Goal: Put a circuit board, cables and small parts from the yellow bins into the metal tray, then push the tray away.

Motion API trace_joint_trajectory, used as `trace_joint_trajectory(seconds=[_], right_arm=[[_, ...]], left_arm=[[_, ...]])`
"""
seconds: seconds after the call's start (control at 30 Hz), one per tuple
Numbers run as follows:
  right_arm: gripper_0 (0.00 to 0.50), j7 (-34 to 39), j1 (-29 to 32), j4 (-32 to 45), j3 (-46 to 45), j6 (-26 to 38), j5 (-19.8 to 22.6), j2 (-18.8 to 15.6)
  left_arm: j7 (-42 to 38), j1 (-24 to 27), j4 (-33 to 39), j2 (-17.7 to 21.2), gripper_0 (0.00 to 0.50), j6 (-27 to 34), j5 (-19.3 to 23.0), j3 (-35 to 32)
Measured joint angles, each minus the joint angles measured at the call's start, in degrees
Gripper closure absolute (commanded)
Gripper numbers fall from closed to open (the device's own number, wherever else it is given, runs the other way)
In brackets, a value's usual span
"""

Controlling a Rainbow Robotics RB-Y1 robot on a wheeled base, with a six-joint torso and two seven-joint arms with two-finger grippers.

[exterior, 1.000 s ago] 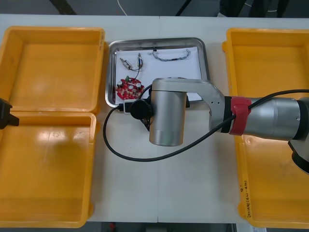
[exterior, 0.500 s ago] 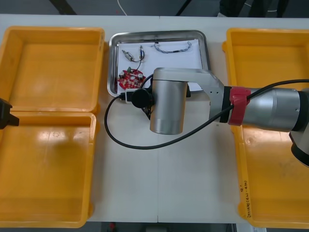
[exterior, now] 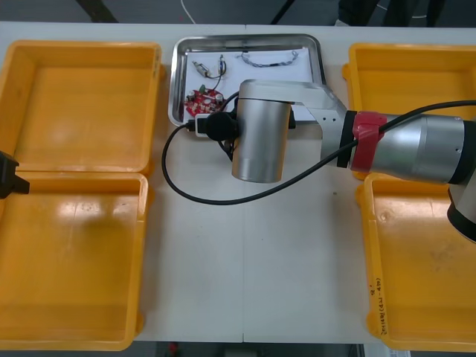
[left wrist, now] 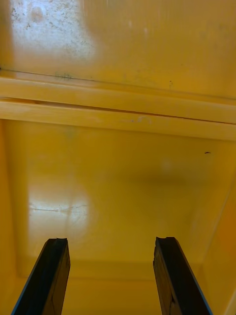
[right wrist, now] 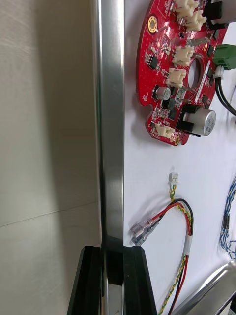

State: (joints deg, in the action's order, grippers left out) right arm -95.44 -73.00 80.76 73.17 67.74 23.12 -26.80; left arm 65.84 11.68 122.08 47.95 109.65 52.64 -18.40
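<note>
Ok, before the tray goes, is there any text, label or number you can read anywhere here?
Near right yellow bin, inner rim: a line of dark handwriting, too small to read.
Red circuit board in the metal tray: any print is too small to read.
Right hand, shut on the tray's rim, and left hand, open over a left yellow bin: no markings.

The table [exterior: 245, 282] is viewed steeply from above; its upper-centre tray [exterior: 176, 82] is shared, close up, with the right wrist view.
</note>
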Motion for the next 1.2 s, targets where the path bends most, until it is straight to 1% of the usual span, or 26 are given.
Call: trace_joint_trajectory(seconds=[0.2, 0.57, 0.97, 1.0, 1.03, 1.07, 1.13, 1.17, 1.2], right_arm=[[0.5, 0.0, -0.2, -2.7, 0.0, -3.6, 0.0, 0.0], [0.5, 0.0, -0.3, -5.4, 0.0, -7.0, 0.0, 0.0], [0.5, 0.0, -0.3, -6.2, 0.0, -7.2, 0.0, 0.1], [0.467, 0.0, -0.3, -6.2, 0.0, -7.2, 0.0, 0.2], [0.364, 0.0, -0.3, -6.2, 0.0, -7.2, 0.0, 0.2], [0.316, 0.0, -0.3, -6.2, 0.0, -7.2, 0.0, 0.2], [0.125, 0.0, -0.3, -6.2, 0.0, -7.2, 0.1, 0.2], [0.075, 0.0, -0.3, -6.2, 0.0, -7.2, 0.1, 0.2], [0.0, 0.0, -0.3, -6.2, 0.0, -7.2, 0.1, 0.2]], left_arm=[[0.0, 0.0, 0.0, 0.0, 0.0, 0.0, 0.0, 0.0], [0.0, 0.0, 0.0, 0.0, 0.0, 0.0, 0.0, 0.0], [0.0, 0.0, 0.0, 0.0, 0.0, 0.0, 0.0, 0.0], [0.0, 0.0, 0.0, 0.0, 0.0, 0.0, 0.0, 0.0], [0.0, 0.0, 0.0, 0.0, 0.0, 0.0, 0.0, 0.0], [0.0, 0.0, 0.0, 0.0, 0.0, 0.0, 0.0, 0.0], [0.0, 0.0, 0.0, 0.0, 0.0, 0.0, 0.0, 0.0], [0.0, 0.0, 0.0, 0.0, 0.0, 0.0, 0.0, 0.0], [0.0, 0.0, 0.0, 0.0, 0.0, 0.0, 0.0, 0.0]])
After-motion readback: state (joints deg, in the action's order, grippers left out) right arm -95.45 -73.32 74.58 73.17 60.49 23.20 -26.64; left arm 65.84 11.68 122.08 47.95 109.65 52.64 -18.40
